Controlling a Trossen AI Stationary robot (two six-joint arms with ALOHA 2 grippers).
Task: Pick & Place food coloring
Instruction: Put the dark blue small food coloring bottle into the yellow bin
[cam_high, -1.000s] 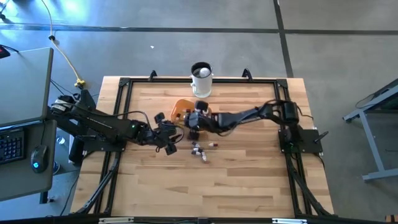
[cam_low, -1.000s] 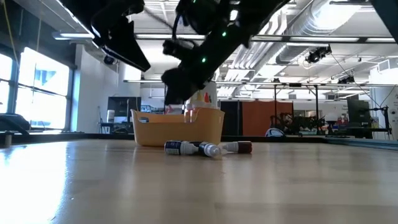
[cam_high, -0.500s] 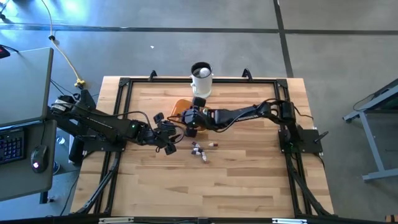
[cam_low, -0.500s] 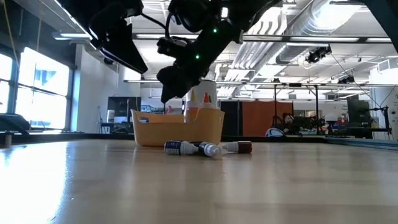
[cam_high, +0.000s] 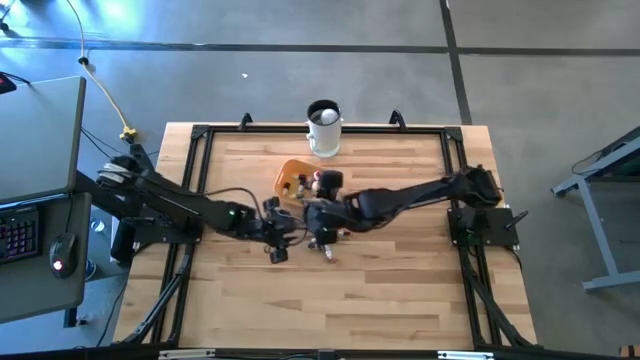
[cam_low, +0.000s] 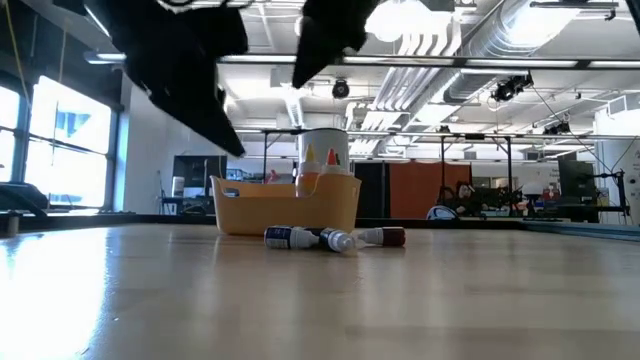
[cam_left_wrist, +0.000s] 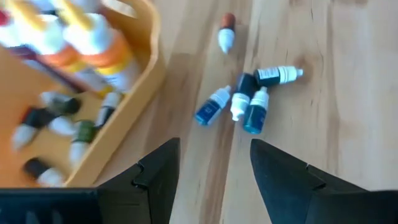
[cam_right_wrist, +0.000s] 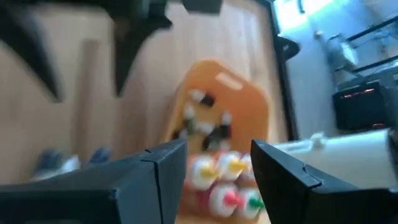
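Looking level across the tabletop (cam_low: 320, 300), we see pale wooden planks running from left to right, bare in the foreground. Farther along, a small cluster of food coloring bottles (cam_low: 325, 238) lies on its side on the wood. From the left wrist view we count four of these bottles (cam_left_wrist: 245, 102) bunched together with blue or dark bodies and white caps, and a fifth with a reddish end (cam_left_wrist: 227, 31) lying a little apart.

Just behind the cluster stands an orange bowl (cam_low: 285, 205), holding more small bottles and some larger ones with orange and yellow pointed tips. From above, both dark arms meet near the middle of the tabletop. The left pincer (cam_high: 277, 238) hangs just beside the cluster with its fingers apart and holding nothing. The right pincer (cam_high: 322, 228) hangs over the same area, next to the bowl, also spread and empty.

At the far edge of the wood stands a white mug (cam_high: 323, 128). Beyond the tabletop, the room is a large open workshop with ceiling ducts, strip lights, tall windows at the left and grey concrete floor.
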